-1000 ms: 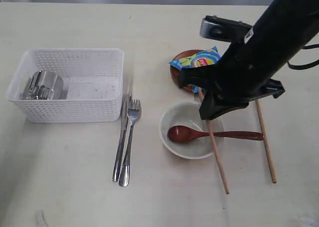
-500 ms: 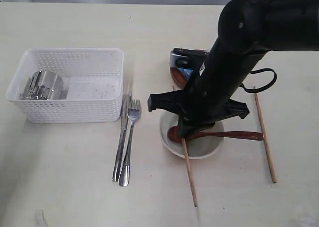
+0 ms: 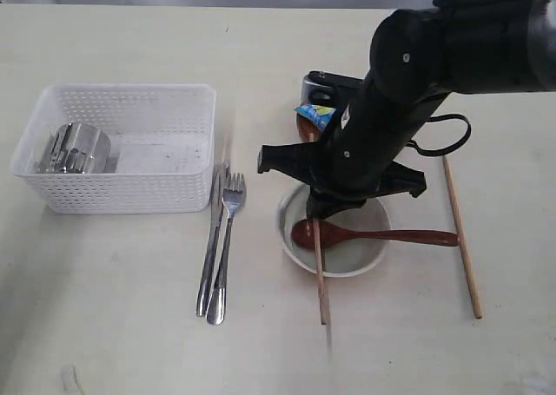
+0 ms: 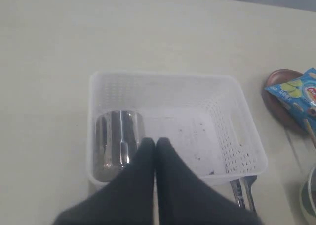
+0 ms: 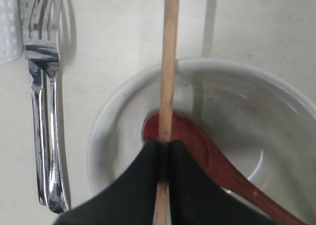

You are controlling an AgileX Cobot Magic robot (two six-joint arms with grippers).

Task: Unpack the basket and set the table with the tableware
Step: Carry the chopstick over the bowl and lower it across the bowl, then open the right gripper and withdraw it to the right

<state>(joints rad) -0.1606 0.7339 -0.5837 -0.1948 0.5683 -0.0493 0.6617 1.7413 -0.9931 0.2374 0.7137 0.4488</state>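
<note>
The basket (image 3: pixel 130 89) sits at the left of the table (image 3: pixel 113 325) with the steel cup (image 3: pixel 76 148) lying inside. The left gripper (image 4: pixel 155 143) hovers off to the side of it, pinched together on nothing. The knife (image 3: pixel 208 256) and fork (image 3: pixel 228 239) lie just beside the basket. Over the bowl (image 3: pixel 356 258), which holds the spoon (image 3: pixel 382 235), the right gripper (image 5: pixel 164 146) clamps one chopstick (image 3: pixel 321 282). The other chopstick (image 3: pixel 460 239) lies farthest right.

No legible text; red logo on blue chip bag (image 4: pixel 297 99) unreadable.

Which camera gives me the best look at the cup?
Left wrist view: the cup lies large, on its side in the basket. Exterior view shows it smaller, at the basket's end. Right wrist view misses it.
</note>
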